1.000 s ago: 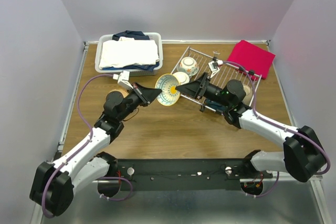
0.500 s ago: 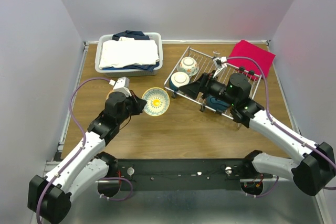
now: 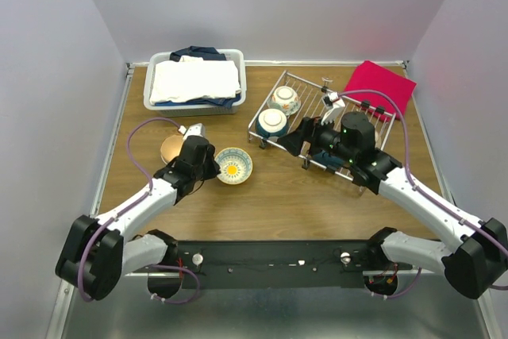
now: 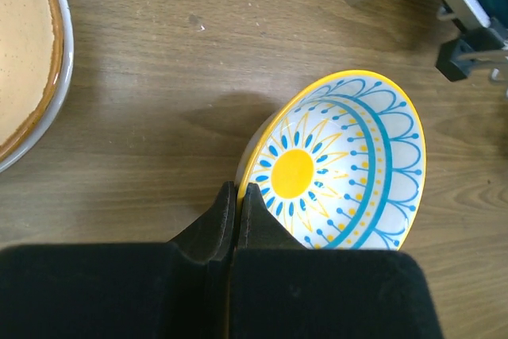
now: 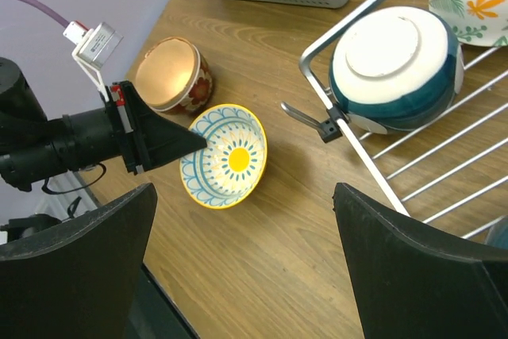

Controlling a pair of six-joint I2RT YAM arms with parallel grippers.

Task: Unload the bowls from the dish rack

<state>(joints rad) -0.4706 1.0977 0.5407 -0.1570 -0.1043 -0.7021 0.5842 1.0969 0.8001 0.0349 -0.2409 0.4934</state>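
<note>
Setting a bowl down on the table appears to be the step in hand. The left gripper point(image 4: 239, 196), its jaws closed to a thin pinch, holds the near-left rim of a small, round, sun-patterned ceramic bowl point(image 4: 341, 160), white inside with a yellow disc and blue arcs. The bowl hangs tilted, low over the wood and left of the rack. Whether its foot touches the surface cannot be told.

The right gripper point(image 3: 295, 139) is spread to its full width and empty at the rack's near-left corner, just beside an upturned teal-blue ceramic bowl point(image 5: 397, 65). A cream floral ceramic bowl point(image 3: 284, 99) stands farther back on the flat silver wire dish rack point(image 3: 305, 78). The right arm hides much of the rack's near part.

To do the step well, the bowl should be levelled so that its foot meets the wood flat before the jaws part. The finger inside the rim should then lift clear rather than drag sideways. The red ceramic bowl with a tan inside point(image 3: 175, 148) stands on the table close to the left wrist, so the withdrawal calls for care not to knock it.

The surface is a flat brown wood-grain tabletop point(image 3: 278, 204); a glazed foot would probably slide on it easily. At the far left is a white plastic bin of folded cloth point(image 3: 182, 105), and at the far right a red folded cloth point(image 3: 379, 87). Plain pale walls enclose the left, far and right sides.
</note>
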